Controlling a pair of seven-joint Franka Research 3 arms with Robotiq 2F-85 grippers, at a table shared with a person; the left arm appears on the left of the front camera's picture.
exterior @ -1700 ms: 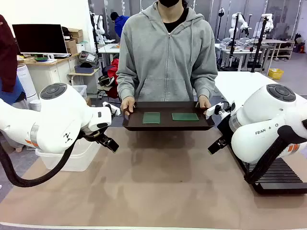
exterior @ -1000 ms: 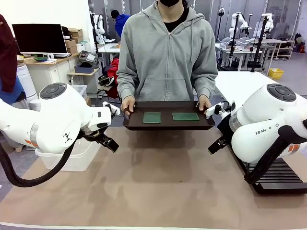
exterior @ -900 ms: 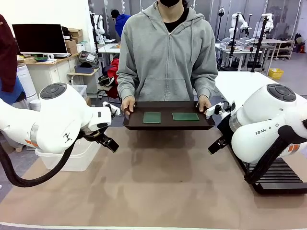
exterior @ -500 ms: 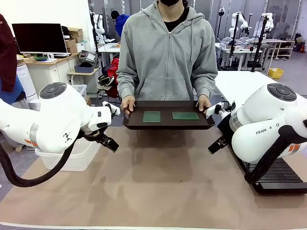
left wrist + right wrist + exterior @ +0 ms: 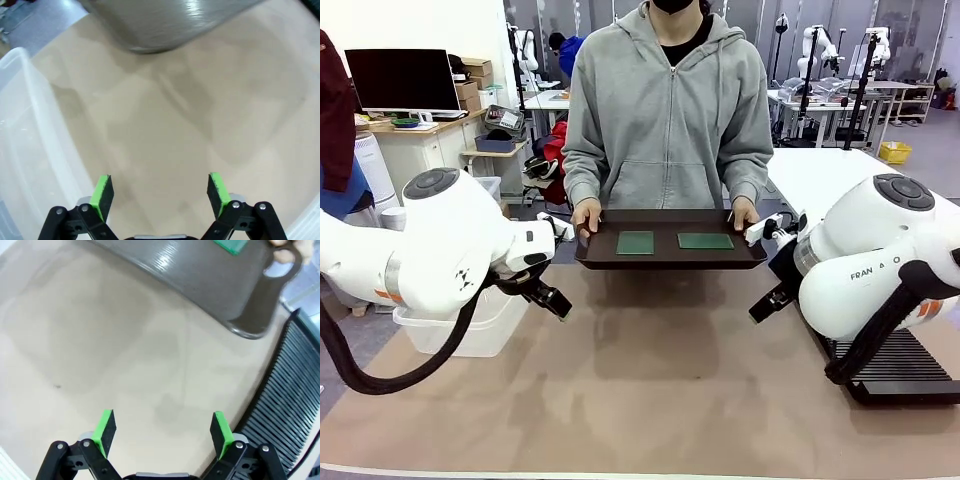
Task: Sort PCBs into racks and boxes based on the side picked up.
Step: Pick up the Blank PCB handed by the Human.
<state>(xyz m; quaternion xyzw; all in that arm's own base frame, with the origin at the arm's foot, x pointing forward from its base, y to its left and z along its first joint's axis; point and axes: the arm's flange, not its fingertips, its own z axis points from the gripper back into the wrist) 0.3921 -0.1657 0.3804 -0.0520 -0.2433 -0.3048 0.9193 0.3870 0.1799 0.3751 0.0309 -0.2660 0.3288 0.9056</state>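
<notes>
A person at the far side holds a dark brown tray [image 5: 670, 258] just above the table, with two green PCBs on it, one at the left [image 5: 635, 242] and one at the right [image 5: 705, 241]. My left gripper [image 5: 160, 192] is open over bare table, below the tray's underside [image 5: 165, 20] and beside the clear box [image 5: 30, 150]. My right gripper [image 5: 163, 432] is open too, over the table between the tray [image 5: 200, 275] and the black slotted rack [image 5: 285, 405]. A corner of a PCB [image 5: 231, 245] shows at the top of the right wrist view.
The clear box [image 5: 470, 325] stands at the table's left edge behind my left arm. The rack [image 5: 895, 365] lies along the right edge, partly under my right arm. The person's hands [image 5: 585, 215] grip the tray's handles.
Both arms have shifted slightly toward the middle of the table. The tray and the PCBs on it stay where they were.
</notes>
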